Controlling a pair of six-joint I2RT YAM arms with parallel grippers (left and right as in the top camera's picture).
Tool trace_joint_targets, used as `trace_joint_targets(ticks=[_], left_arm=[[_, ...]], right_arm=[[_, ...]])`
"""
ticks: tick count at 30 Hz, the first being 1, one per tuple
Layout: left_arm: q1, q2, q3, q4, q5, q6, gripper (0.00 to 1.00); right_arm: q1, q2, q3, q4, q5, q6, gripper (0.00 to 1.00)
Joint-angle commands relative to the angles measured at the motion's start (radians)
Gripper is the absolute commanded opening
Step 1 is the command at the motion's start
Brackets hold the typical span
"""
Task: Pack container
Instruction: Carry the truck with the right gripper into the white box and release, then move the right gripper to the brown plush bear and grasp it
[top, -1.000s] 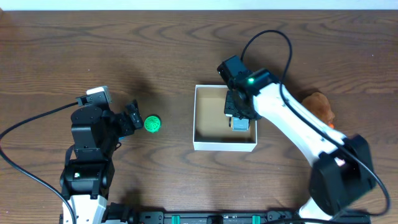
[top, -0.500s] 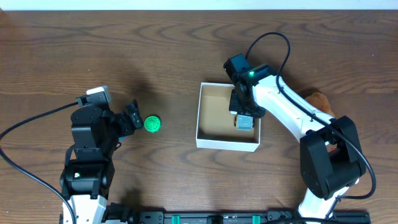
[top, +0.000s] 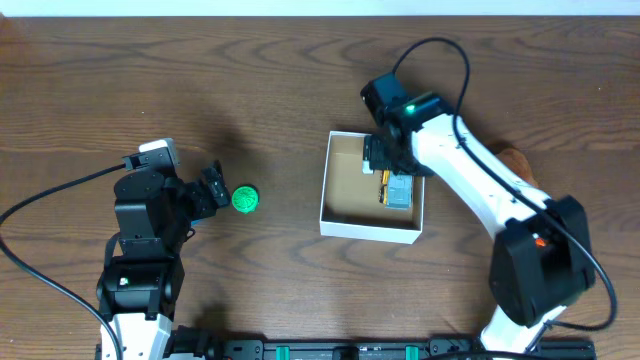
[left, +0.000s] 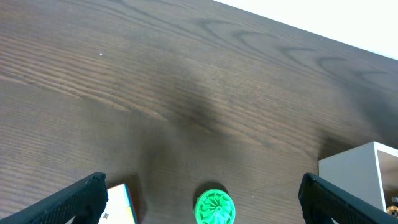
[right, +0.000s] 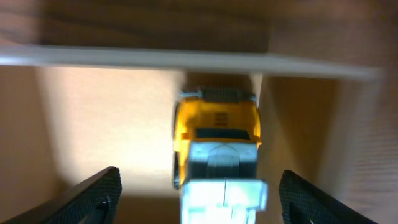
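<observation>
Right gripper (right: 202, 196) spread wide, grasping nothing — one yellow-and-grey toy truck (right: 217, 146) lies just ahead of it, inside the one container (top: 368, 231); left gripper (left: 204, 186) likewise released — one green ball (left: 215, 207) just ahead.

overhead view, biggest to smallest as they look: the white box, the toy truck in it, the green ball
1. container
2. toy truck
3. green ball

setting: robot lab bench | cues: wood-grain table (top: 150, 70), left arm (top: 145, 215), right arm (top: 470, 185), black cables (top: 435, 41)
</observation>
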Motion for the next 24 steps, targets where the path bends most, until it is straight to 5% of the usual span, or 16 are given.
trace_joint_targets(ticks=[1,7,11,18,24], left_arm=[[0.006,-0.001,0.028,-0.002,-0.008,-0.002,0.98],[0.006,-0.001,0.028,-0.002,-0.008,-0.002,0.98],[0.006,-0.001,0.028,-0.002,-0.008,-0.002,0.98],[0.006,-0.001,0.028,-0.002,-0.008,-0.002,0.98],[0.006,-0.001,0.028,-0.002,-0.008,-0.002,0.98]], right_arm=[[-0.010,-0.102,0.097,-0.037,0.019,-0.057,0.99],[-0.114,-0.247,0.209,-0.082,0.057,-0.112,0.99],[-0.313,-0.311,0.215,-0.119,0.053,-0.167,0.99],[-0.628,-0.227,0.137,-0.159,-0.006,-0.564,0.99],[-0.702,-0.114,0.012,-0.126,-0.006,-0.642,0.99]])
